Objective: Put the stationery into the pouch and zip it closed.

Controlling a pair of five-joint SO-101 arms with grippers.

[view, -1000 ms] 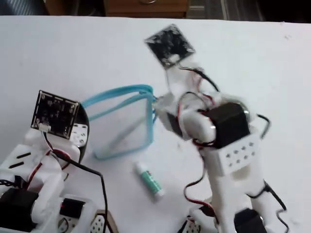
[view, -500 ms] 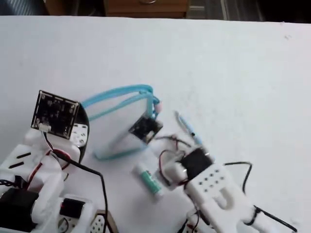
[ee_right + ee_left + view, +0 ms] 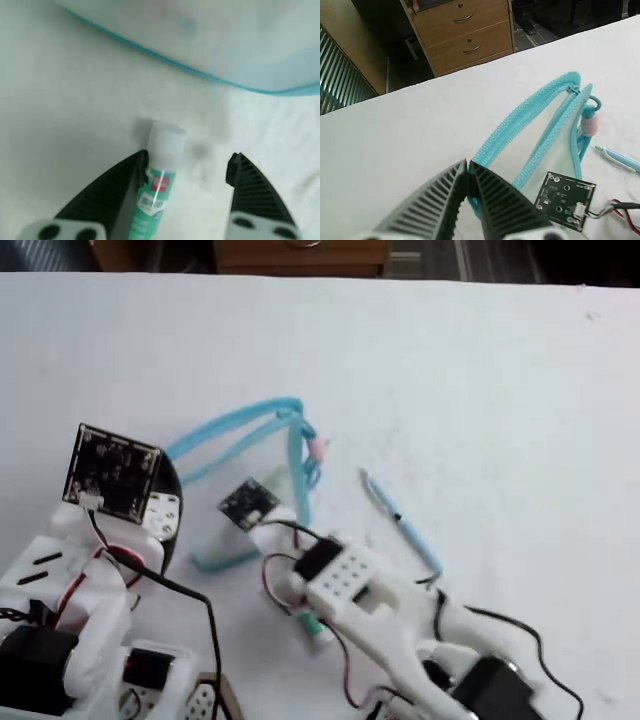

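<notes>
The clear pouch (image 3: 255,465) with a blue zip (image 3: 535,107) stands on edge, its mouth open. My left gripper (image 3: 468,165) is shut on the zip edge at the pouch's near-left corner. A green glue stick (image 3: 316,626) with a white cap (image 3: 166,138) lies in front of the pouch. My right gripper (image 3: 189,159) hangs open just above it, and the stick (image 3: 152,200) lies against one finger. A light blue pen (image 3: 400,520) lies on the table right of the pouch, also seen past the pouch (image 3: 620,160).
The white table (image 3: 480,380) is bare to the back and right. The right arm's body (image 3: 400,630) crosses the front centre, with its camera board (image 3: 248,502) in front of the pouch. Wooden drawers (image 3: 465,30) stand beyond the table's far edge.
The right arm swung back from beside the pouch, down and to the left, and now hangs low over the glue stick. The pen has come into view lying right of the pouch.
</notes>
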